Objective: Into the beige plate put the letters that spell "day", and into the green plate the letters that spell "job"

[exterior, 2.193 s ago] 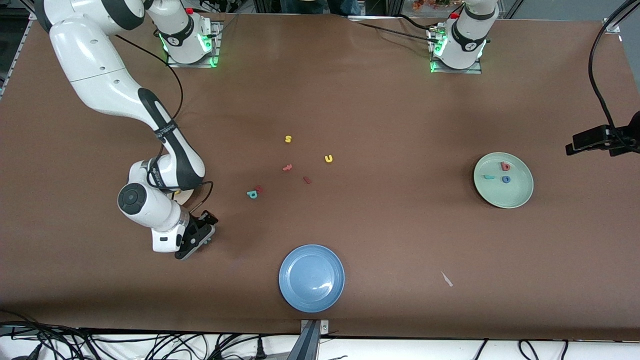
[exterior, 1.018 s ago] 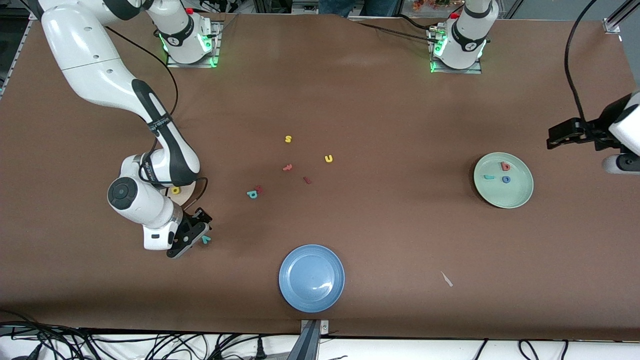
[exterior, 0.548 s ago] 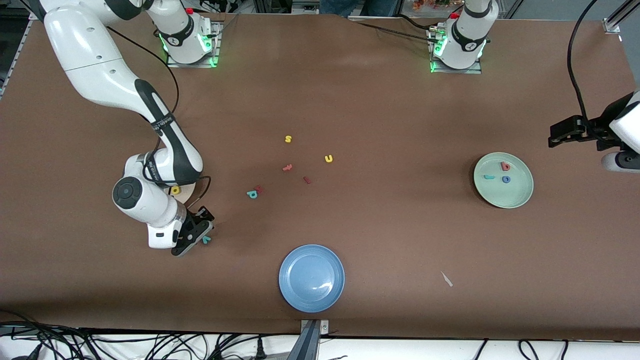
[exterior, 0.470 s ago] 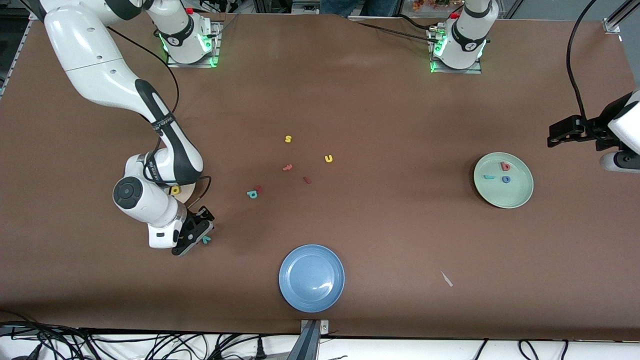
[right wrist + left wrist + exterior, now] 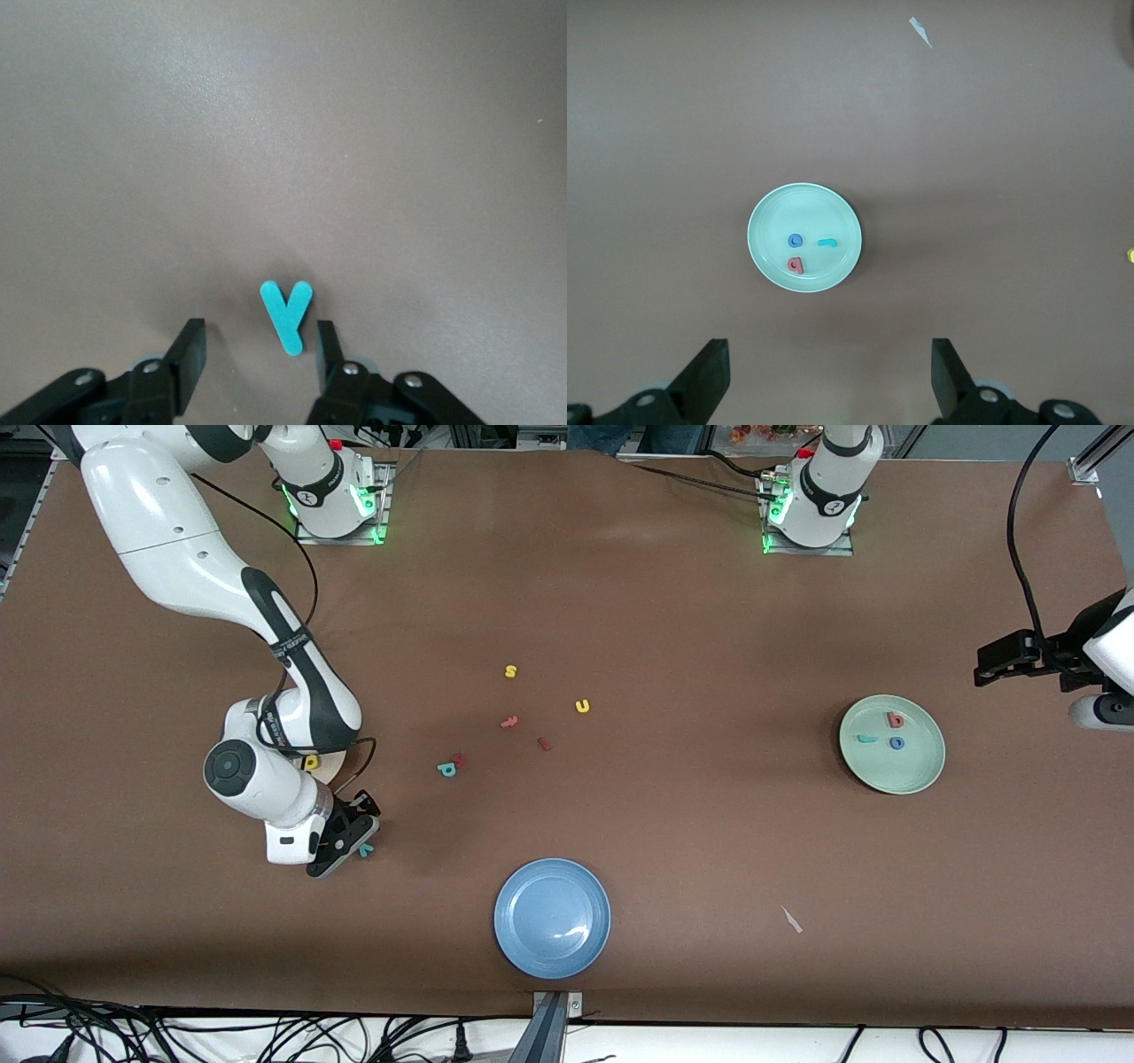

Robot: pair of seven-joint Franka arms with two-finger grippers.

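Teal y [image 5: 288, 316] sits between my right gripper's [image 5: 257, 354] parted fingers; three letters [image 5: 895, 732] fill the green plate [image 5: 921, 775]; my left gripper [image 5: 831, 376] waits spread.

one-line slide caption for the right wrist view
Right gripper with jaws apart around the teal y lying on the brown table.

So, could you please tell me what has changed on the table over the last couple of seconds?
The right gripper has shifted slightly, uncovering the teal y, and its fingers are closing around it without gripping yet. The left gripper edged toward the green plate and waits, open. The j, o and b in that plate and the loose letters stayed put.
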